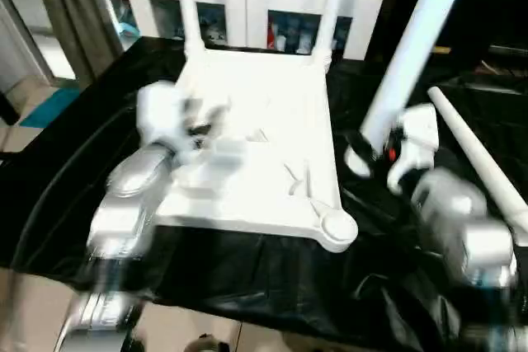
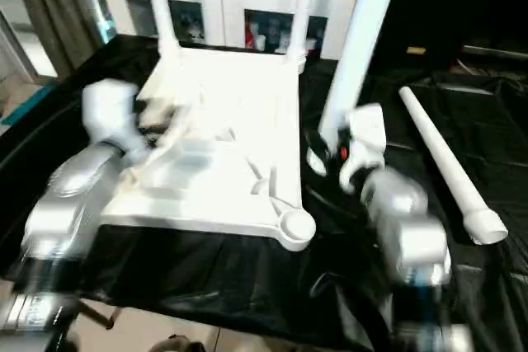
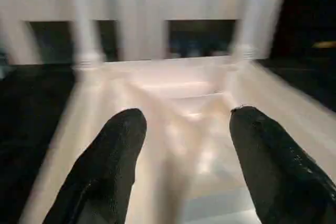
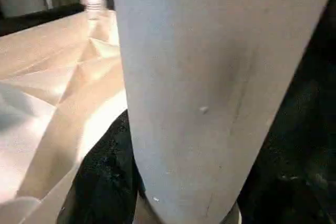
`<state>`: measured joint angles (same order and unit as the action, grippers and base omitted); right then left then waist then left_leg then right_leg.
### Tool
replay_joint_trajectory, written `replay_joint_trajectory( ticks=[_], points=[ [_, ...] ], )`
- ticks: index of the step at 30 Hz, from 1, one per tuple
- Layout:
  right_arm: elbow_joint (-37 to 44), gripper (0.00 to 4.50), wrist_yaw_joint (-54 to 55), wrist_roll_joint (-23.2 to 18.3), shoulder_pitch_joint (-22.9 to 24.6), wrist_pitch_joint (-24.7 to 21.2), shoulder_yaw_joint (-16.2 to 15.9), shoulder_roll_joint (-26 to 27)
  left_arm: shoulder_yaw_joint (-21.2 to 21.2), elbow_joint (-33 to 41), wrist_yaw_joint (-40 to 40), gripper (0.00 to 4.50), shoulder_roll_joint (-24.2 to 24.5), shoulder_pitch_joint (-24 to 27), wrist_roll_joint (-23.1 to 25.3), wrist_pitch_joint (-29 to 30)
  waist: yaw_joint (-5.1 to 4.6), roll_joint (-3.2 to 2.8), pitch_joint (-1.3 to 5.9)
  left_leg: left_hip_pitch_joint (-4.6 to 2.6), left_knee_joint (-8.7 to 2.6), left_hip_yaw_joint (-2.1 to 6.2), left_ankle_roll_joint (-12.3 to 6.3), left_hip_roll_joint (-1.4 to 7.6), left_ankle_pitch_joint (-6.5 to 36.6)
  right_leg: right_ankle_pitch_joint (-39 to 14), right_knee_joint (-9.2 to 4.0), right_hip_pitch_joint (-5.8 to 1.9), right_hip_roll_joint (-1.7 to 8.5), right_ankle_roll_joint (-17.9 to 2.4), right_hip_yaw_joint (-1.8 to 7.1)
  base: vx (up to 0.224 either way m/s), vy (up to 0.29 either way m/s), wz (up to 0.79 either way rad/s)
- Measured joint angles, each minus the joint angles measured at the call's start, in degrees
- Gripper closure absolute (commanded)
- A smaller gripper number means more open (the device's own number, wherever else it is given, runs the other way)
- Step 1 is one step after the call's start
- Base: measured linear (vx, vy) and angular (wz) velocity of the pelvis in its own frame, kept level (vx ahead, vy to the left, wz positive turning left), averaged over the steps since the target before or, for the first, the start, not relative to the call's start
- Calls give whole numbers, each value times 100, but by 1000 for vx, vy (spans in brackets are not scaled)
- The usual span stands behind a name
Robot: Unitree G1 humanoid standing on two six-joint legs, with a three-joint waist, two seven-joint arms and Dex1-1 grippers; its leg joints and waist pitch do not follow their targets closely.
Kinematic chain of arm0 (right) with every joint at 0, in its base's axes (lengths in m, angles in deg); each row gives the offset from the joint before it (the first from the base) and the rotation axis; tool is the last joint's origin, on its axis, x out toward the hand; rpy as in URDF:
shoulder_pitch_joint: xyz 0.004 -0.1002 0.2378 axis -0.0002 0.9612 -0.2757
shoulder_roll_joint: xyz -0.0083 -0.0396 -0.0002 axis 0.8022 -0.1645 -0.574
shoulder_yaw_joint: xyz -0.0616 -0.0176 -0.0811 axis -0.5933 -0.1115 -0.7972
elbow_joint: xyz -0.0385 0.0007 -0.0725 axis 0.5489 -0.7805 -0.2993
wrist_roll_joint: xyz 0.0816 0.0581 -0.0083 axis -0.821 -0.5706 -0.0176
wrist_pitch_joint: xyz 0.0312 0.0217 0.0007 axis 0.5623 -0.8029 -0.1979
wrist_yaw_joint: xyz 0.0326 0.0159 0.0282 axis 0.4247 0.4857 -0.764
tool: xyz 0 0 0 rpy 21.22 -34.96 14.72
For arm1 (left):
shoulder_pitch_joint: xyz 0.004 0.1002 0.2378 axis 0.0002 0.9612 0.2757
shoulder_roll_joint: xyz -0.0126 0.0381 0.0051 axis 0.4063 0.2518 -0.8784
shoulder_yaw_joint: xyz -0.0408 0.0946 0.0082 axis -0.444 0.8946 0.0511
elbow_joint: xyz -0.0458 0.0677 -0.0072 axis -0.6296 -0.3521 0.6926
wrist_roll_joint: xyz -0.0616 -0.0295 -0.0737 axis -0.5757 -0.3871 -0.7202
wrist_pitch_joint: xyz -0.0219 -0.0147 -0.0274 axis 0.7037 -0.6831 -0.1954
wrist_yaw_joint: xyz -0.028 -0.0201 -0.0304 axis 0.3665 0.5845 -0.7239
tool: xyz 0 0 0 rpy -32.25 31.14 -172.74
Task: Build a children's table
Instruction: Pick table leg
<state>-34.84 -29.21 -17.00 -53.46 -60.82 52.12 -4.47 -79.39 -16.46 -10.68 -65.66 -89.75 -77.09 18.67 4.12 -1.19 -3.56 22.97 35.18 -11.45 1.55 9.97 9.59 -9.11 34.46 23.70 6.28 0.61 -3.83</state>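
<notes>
The children's table (image 1: 256, 146) lies upside down on the black cloth (image 1: 247, 274), mid-scene; I count four legs: two standing in the far sockets, one loose at the right (image 2: 445, 166), one clamped in my right gripper (image 2: 330, 154); my left gripper (image 3: 184, 145) hovers over the ribbed underside, fingers apart, empty. Risk: the held leg tilts, so it may jam or skid off the near-right socket (image 1: 337, 227).

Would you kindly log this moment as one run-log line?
tabletop: upside down, two far legs fitted | right gripper: shut on third leg | left gripper: open over tabletop | fourth leg: lying on black cloth
</notes>
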Motion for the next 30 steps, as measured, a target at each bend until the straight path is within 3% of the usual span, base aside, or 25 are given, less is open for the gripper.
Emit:
replay_joint_trajectory(
  ticks=[5, 15, 19, 21, 25, 26, 27, 28, 29, 30],
  points=[
    [483, 257, 185, 45, 761, 136, -220, 234, 67, 336, -192, 149, -197, 788, 127, -312, -59, 4, 3, 2, -18, 3, 0, -2, 0, -8, -34, -8, -6, 14, 2, 0, 0, 0],
    [750, 257, 306, -14, 1041, 148, -271, 552, 365, 788, -405, 149, -396, 1071, 350, -373, -132, -1, 7, -6, -19, 7, 0, -2, 0, -11, -39, -8, -13, 24, 10, 0, 0, 0],
    [966, 257, 353, -62, 1176, 136, -334, 617, 395, 788, -436, 149, -441, 1074, 369, -376, -208, -50, 6, -9, -23, 104, 28, 30, -16, 0, -109, -72, -119, 17, 16, 0, 0, 0],
    [967, 257, 355, -60, 1182, 136, -353, 644, 454, 786, -462, 149, -445, 1073, 377, -389, -265, -63, 12, -18, -42, 166, 81, 121, -44, 35, -134, -119, -203, -69, -35, 7, -68, 8],
    [949, 257, 367, -64, 1150, 136, -340, 661, 458, 783, -507, 149, -451, 1087, 425, -386, -368, -15, 18, -76, -141, 163, 140, 210, -79, -31, 24, -64, -238, -214, -180, 1, -135, 4],
    [930, 257, 370, -63, 1144, 136, -316, 648, 461, 804, -518, 149, -471, 1096, 434, -383, -369, 17, 7, -45, -13, 145, -55, 186, 47, -48, 26, -51, -262, -240, -211, -1, -70, 1],
    [901, 257, 377, -61, 1145, 135, -291, 630, 509, 835, -516, 149, -501, 1124, 441, -375, -357, 17, 7, -12, 195, 147, -342, 171, 233, -53, 25, -54, -282, -266, -249, -14, -146, -1],
    [873, 257, 388, -60, 1145, 134, -272, 623, 590, 869, -511, 149, -510, 1171, 448, -367, -348, 6, 15, 1, 348, 175, -503, 90, 331, -53, 25, -55, -298, -282, -305, -22, -109, -8],
    [857, 257, 424, -49, 1138, 134, -254, 624, 641, 926, -511, 149, -489, 1221, 466, -321, -349, 4, 17, -5, 353, 238, -470, -17, 382, -45, 7, -43, -305, -303, -395, -49, -149, -17],
    [832, 257, 422, -42, 1133, 133, -274, 625, 638, 938, -521, 149, -454, 1276, 515, -271, -356, -8, 26, 8, 297, 309, -366, 9, 349, -39, -71, -50, -316, -301, -507, -36, -74, -15]
  ],
)
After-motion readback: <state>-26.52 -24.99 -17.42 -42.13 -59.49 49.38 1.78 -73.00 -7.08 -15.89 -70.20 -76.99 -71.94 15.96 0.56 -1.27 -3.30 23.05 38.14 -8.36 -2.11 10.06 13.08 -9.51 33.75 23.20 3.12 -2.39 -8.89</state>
